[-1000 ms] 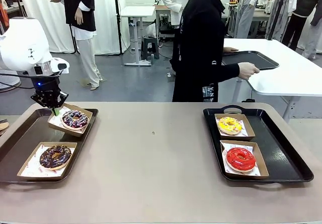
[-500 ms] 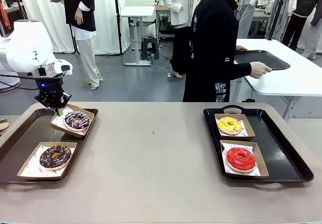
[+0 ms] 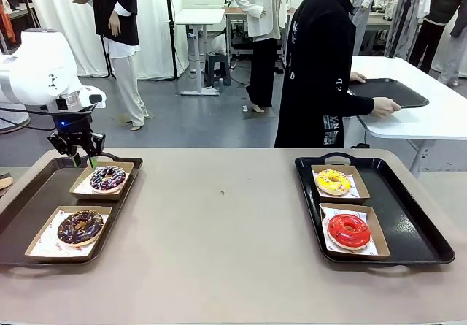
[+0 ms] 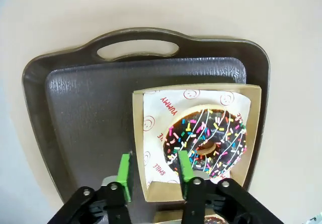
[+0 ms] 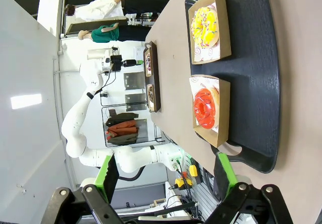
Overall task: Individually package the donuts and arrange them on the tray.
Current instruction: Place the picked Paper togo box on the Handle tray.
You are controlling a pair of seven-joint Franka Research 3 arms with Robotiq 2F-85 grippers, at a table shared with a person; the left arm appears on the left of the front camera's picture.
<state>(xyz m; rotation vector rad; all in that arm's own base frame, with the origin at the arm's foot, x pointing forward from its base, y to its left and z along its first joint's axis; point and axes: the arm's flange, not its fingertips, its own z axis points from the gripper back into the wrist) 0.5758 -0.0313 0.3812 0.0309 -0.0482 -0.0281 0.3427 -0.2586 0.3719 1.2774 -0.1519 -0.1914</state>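
two donuts point(image 3: 107, 178) on each tray point(image 3: 408, 223).

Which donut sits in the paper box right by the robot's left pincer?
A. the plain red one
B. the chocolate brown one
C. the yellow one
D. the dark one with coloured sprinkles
D: the left pincer hovers with its jaws open at the edge of the box on the left tray, and that box holds the dark donut with coloured sprinkles.
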